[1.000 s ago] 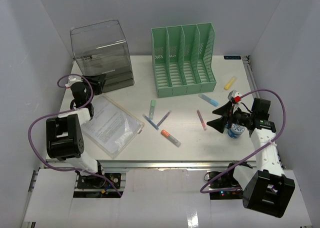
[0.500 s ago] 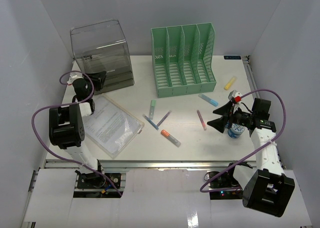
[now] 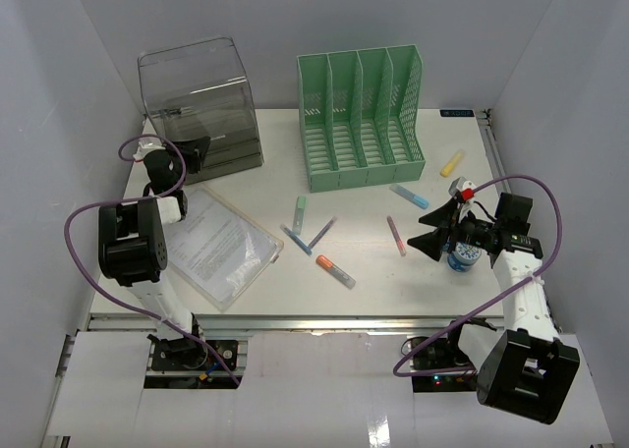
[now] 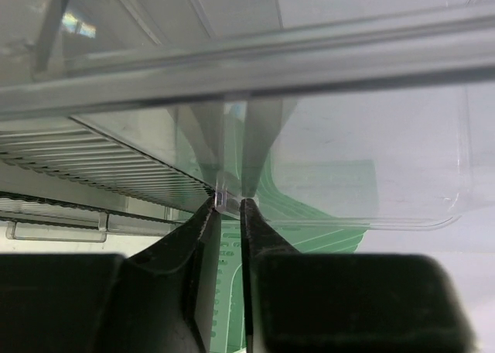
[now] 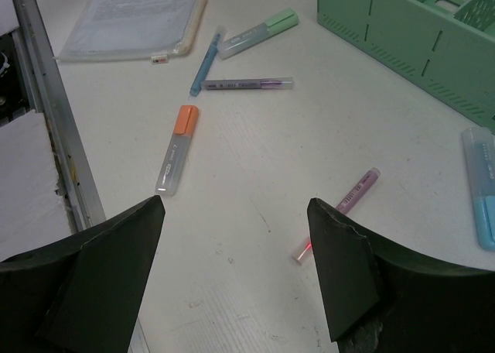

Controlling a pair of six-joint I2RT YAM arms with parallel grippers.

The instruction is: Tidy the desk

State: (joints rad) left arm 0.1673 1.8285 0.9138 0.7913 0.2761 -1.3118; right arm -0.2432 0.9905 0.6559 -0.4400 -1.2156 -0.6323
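The white counter (image 3: pixel 373 271) fills the middle of the top view, with a metal rail (image 3: pixel 324 322) along its near edge, where both arms are mounted

At the far left the left fingers (image 4: pixel 230 207) reach into the front of the clear drawer box (image 3: pixel 201 109). They are drawn nearly together, one tip on each side of a thin clear tab (image 4: pixel 230 197), and appear to pinch it

The right fingers (image 5: pixel 236 204) hang above the counter on the right side, spread wide with nothing between them. Below them in the wrist view lie a pink pen (image 5: pixel 340 212) and an orange marker (image 5: pixel 177 150)

A green file rack (image 3: pixel 362 114) stands at the far side, just right of the drawer box. A clear sleeve of papers (image 3: pixel 218 242) lies flat at the near left. Loose between rack and rail are a green marker (image 3: pixel 299 212), a blue pen (image 3: pixel 295 239) and a purple pen (image 3: pixel 320 232), close together. A light blue marker (image 3: pixel 409 196) and a yellow marker (image 3: pixel 451 163) lie further right, near the rack's right end
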